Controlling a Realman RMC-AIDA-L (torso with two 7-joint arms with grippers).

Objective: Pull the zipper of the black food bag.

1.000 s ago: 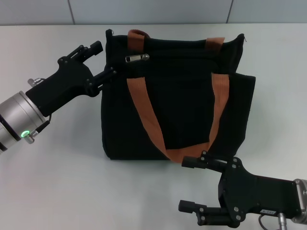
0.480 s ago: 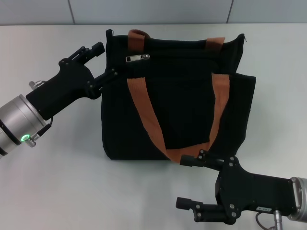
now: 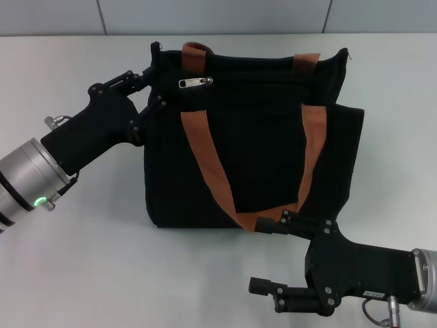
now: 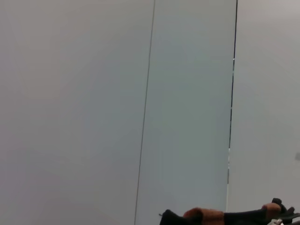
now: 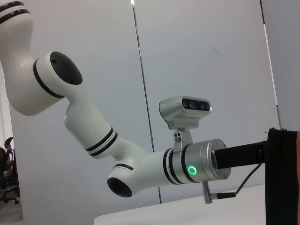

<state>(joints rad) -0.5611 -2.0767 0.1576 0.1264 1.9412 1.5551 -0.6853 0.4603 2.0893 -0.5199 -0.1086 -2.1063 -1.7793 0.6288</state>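
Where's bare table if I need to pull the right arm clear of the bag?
Bare table lies between the left gripper and right gripper, in front of the black food bag. Also right of the bag, toward the far edge. Crowded: the bag's left top corner near the zipper.

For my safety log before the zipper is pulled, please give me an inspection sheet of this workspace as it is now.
Surface: pale grey table, flat.
Job's things: large boxy black fabric food bag with orange-brown webbing handles; small silver metal zipper pull tab lies at its top edge, near the robot's left.
Clutter: nothing seen.
Grippers: left claw open, fingers at the bag's top left corner, not on the tab; right claw open, by the bag's near edge, holding nothing.
Cables: thin black cable at the right wrist.
Surroundings: grey panelled wall behind the table.
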